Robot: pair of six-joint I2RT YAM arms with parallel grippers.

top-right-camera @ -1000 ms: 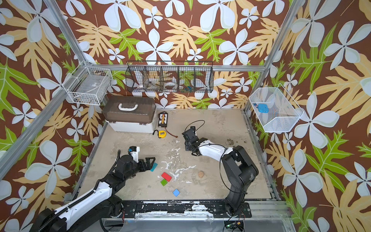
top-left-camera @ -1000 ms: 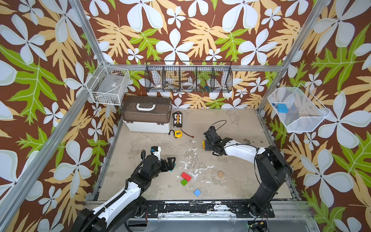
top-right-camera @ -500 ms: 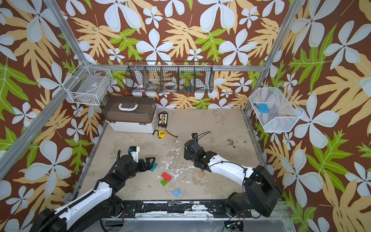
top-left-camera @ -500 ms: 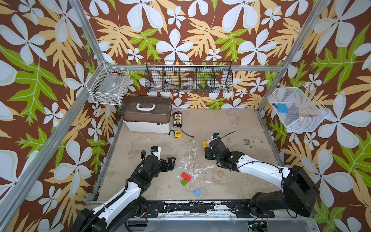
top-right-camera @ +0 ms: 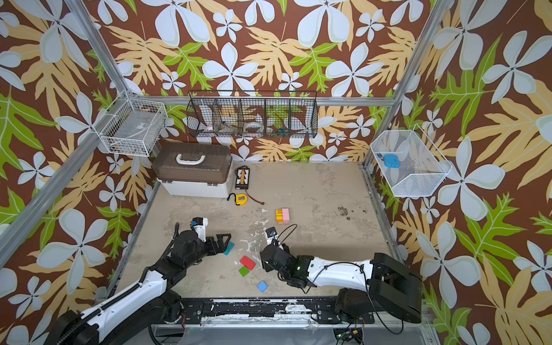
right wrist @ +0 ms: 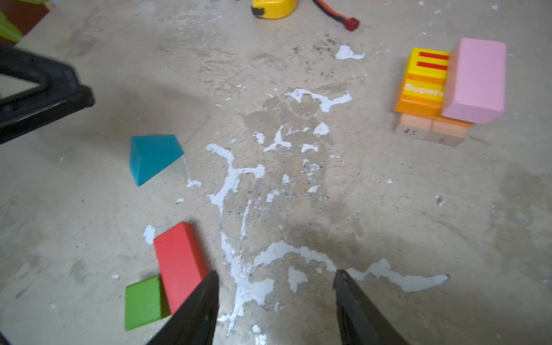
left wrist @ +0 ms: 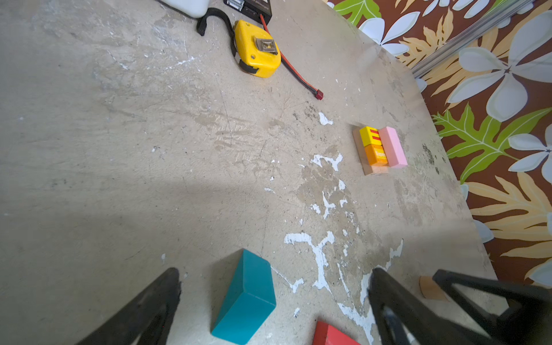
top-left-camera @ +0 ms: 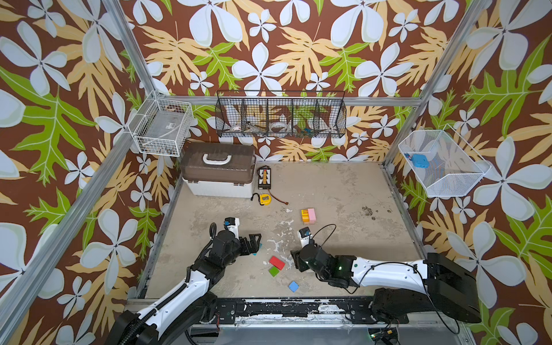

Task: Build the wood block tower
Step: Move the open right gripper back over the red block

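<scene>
Tower (top-left-camera: 308, 215): partial; yellow, orange, pink on plain planks, mid-counter (top-left-camera: 334, 188).
Right end effector (right wrist: 276, 274): jaws partly apart, empty, beside red block (right wrist: 180, 265).
Left end effector (left wrist: 274, 271): spread, empty, near teal block (left wrist: 245, 298).
Advice: straddle red block's narrow sides squarely; avoid adjoining green block (right wrist: 143, 301).

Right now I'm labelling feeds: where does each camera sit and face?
Top views: high over the robot's base, looking down toward the flowered back wall; left arm, left claw, right arm, right claw.
Left wrist: on the left arm, facing the teal wedge-shaped wood block; open left claw's fingers.
Right wrist: on the right arm, facing the scuffed beige tabletop; open right claw's fingers.
Shared by wrist views: that block, the pink rectangular wood block.
</scene>
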